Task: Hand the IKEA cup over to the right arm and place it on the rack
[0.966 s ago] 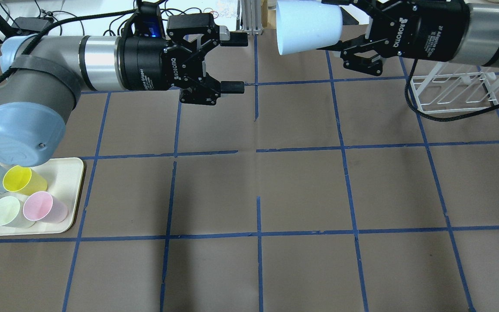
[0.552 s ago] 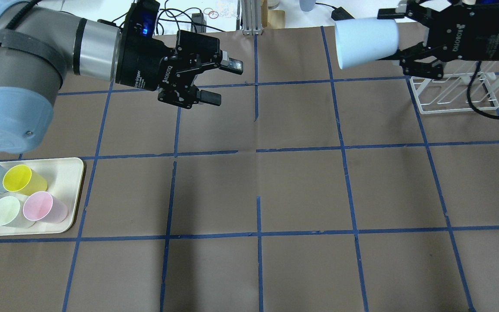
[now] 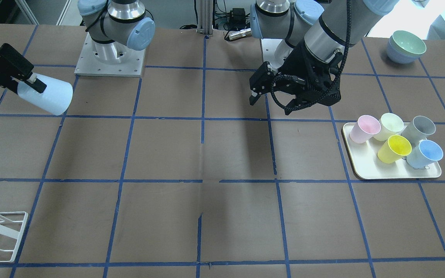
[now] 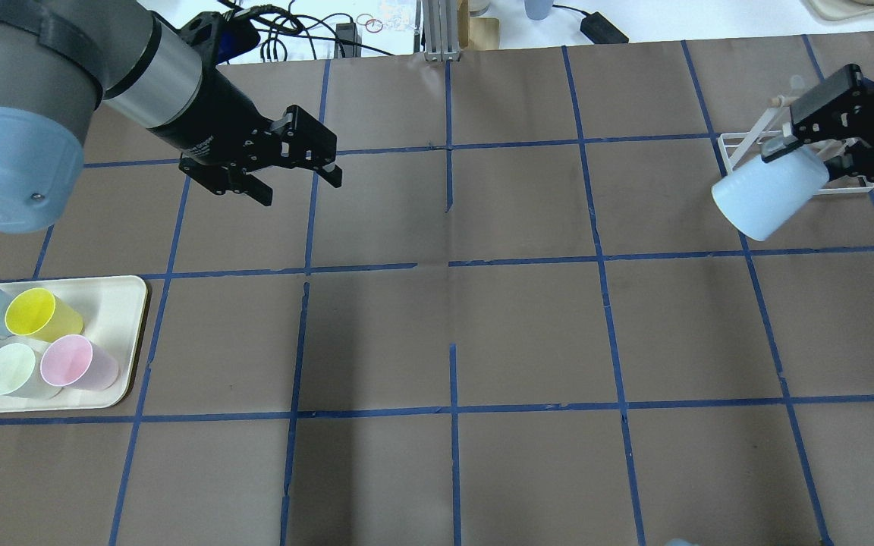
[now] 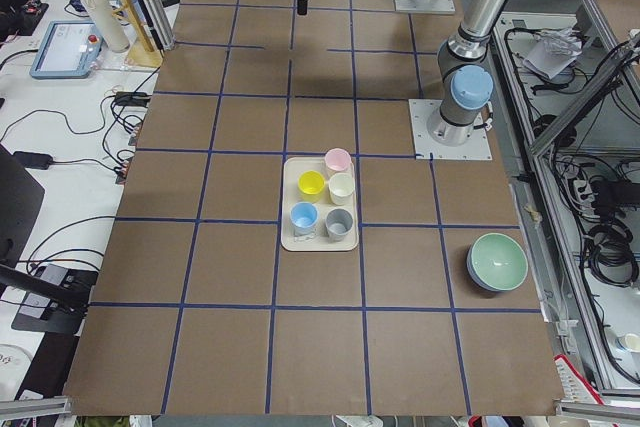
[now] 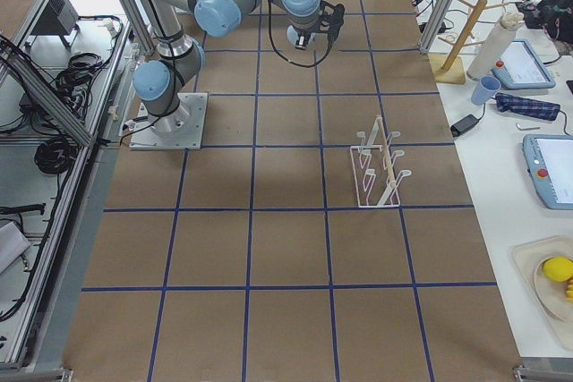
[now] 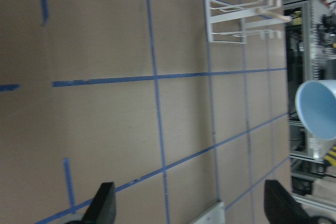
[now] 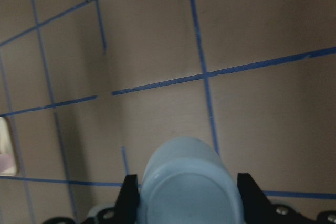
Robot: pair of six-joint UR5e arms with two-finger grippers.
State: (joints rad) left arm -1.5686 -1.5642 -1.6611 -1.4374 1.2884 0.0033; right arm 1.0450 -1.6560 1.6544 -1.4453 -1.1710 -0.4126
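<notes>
Pale sky-blue plastic, the IKEA cup (image 4: 763,197) hangs clear of the table (image 4: 528,326), its narrow base clamped between the fingers of the right pincer (image 4: 812,155). The right wrist view confirms the grip, with a black finger on each flank of the cup.

In the overhead view the cup's long axis runs from 2 o'clock, where the base sits in the pincer, to 8 o'clock, where the open mouth points, tipped down toward the table. The rack (image 6: 378,172) lies at about 1 o'clock from the cup, partly behind the cup and pincer, so the mouth faces away from it.

The front-facing view sets the cup at 12 o'clock of the rack with bare table between them. From this I judge the cup to be raised and not yet over the pegs.

The placing seems to turn on that axis: the wrist would need to swing the mouth round toward a slanted rod before lowering.

The left pincer (image 4: 302,189) is at 9 o'clock, well apart from the cup, with its fingers spread and nothing between them. The right arm is much the nearer to the rack.
</notes>
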